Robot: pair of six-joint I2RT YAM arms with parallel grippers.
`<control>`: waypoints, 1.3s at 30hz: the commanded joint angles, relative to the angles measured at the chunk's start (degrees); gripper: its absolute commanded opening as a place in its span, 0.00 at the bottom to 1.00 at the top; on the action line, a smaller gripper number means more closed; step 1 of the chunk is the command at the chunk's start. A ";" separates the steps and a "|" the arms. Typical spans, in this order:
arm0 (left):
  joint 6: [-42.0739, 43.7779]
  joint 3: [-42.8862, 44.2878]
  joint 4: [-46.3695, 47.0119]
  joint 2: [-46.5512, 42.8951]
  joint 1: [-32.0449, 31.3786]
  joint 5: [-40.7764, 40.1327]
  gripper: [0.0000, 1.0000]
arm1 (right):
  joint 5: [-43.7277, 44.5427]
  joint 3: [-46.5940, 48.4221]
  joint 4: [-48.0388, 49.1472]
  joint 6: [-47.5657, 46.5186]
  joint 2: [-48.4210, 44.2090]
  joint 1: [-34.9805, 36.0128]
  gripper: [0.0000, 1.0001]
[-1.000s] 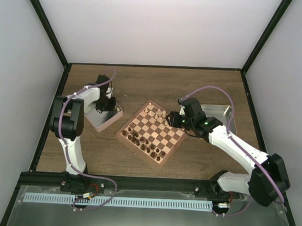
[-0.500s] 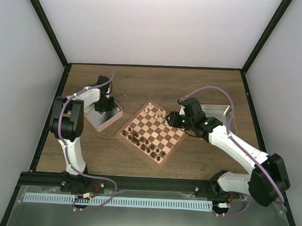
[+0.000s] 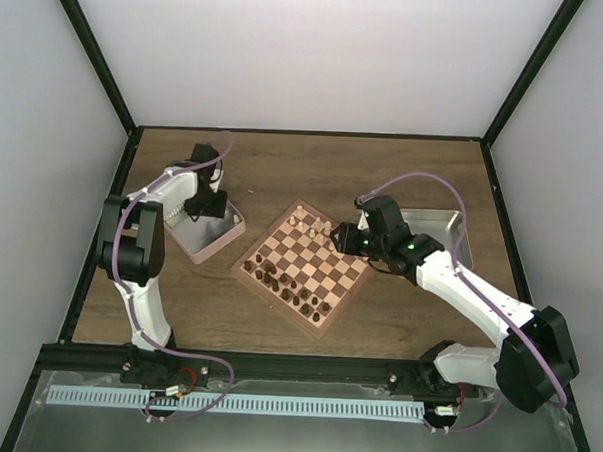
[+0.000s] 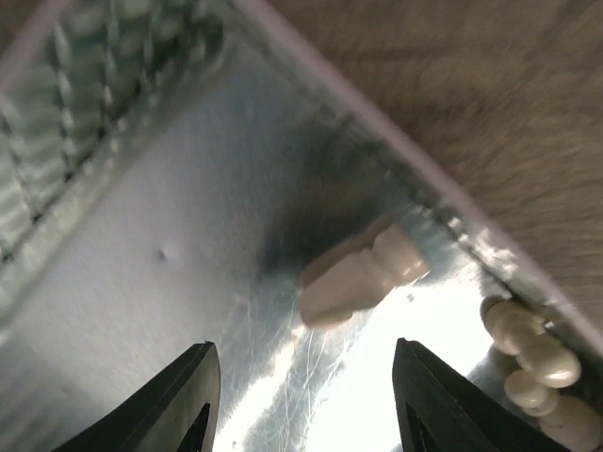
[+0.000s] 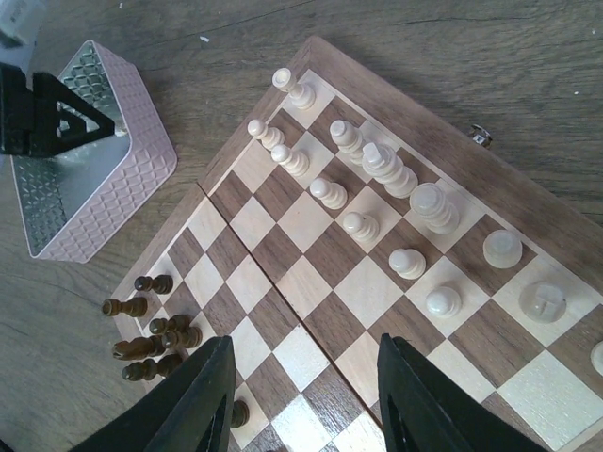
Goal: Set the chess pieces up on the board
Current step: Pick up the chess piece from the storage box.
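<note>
My left gripper hangs open low over the floor of the left metal tray. One light beige chess piece lies on its side just beyond the fingertips, free of them. More light pieces are heaped in the tray's corner. My right gripper is open and empty above the board. Several light pieces stand in two rows at the board's far-right edge. From above, the left gripper is inside the tray and the right gripper is at the board's right corner.
Several dark brown pieces lie and stand in a bunch at the board's near-left edge. A second silver tray sits behind the right arm. The left tray has a pink patterned outer wall.
The left gripper has moved slightly toward the far side of the tray and its jaws have opened. The right arm has stayed still.
</note>
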 commanded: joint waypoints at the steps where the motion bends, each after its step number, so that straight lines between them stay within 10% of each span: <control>1: 8.31 5.51 -1.01 1.36 -0.23 1.28 0.52 | -0.65 -0.29 1.30 0.60 0.67 -0.05 0.43; 39: -4.27 0.87 2.71 3.96 -0.40 5.85 0.18 | -0.01 -0.63 0.94 0.63 0.00 -0.05 0.44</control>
